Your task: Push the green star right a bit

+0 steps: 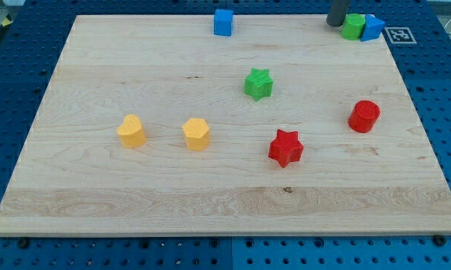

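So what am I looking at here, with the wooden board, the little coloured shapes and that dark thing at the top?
There is one camera, looking down at a wooden board on a blue pegboard bench. The dark thing is my tip, the end of a rod on a robot arm; it holds nothing, it only pushes. It sits at the view's top right, just left of a green block and a blue block. Another blue cube sits top centre. The green star, which I must push, lies mid-board, far from the tip. Also there: two yellow blocks, a red star, a red cylinder.
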`<state>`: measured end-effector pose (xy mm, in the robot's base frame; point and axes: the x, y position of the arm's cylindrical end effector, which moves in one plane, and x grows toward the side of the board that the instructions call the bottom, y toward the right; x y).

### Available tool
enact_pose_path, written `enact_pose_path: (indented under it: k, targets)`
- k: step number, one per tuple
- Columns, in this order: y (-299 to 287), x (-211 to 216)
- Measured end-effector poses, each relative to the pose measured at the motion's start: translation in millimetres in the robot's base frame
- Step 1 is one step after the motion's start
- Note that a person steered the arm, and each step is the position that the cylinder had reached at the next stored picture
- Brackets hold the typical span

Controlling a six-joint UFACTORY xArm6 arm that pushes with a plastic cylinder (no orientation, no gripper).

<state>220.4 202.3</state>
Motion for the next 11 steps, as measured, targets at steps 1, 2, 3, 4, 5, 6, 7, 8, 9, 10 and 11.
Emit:
enact_pose_path:
  k: [1,2,3,4,5,6,7,8,9,10,11]
  targets:
    - [-14.5,43.2]
    - [-36.5,102.8]
    - [-109.8,122.4]
    - [-195.7,120.3]
    - [-250.2,119.3]
    - [-254.1,143.0]
    - [-231.2,156.6]
    - [-187.4,158.3]
    - [-146.2,158.5]
    - [-143.4,160.0]
    - [-158.7,186.2]
